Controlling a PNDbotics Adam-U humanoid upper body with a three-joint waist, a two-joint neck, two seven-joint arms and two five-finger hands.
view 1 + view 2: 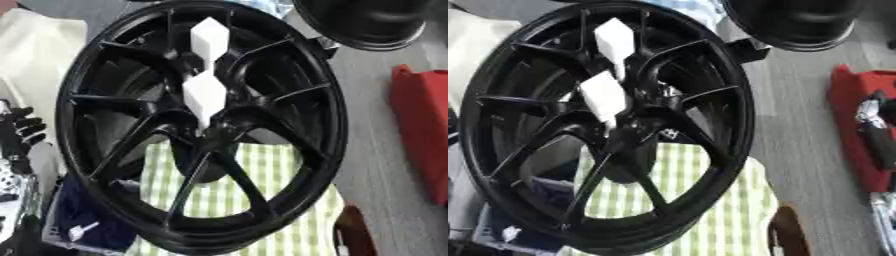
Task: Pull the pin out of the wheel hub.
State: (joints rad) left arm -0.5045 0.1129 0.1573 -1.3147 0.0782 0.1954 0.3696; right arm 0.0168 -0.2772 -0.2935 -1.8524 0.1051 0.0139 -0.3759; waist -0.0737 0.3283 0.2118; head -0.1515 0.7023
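Note:
A large black spoked wheel (105, 75) stands tilted and fills most of both views. A white, angular pin (204, 95) sticks up out of its hub (213, 134). Just above that pin, a second white piece (210, 32) of the same shape shows over the spokes. My left hand (22, 127) is at the left edge, outside the rim, with black fingers relaxed and holding nothing. At the right edge of the right eye view, a black and silver shape that looks like my right hand (878, 135) lies over the red case, far from the wheel.
A green and white checked cloth (284, 200) lies under the wheel. Another black wheel (372, 22) is at the top right, with a red case (424, 125) on the grey surface to the right. A cream cloth (35, 55) is on the left and a dark blue item (92, 227) at the bottom left.

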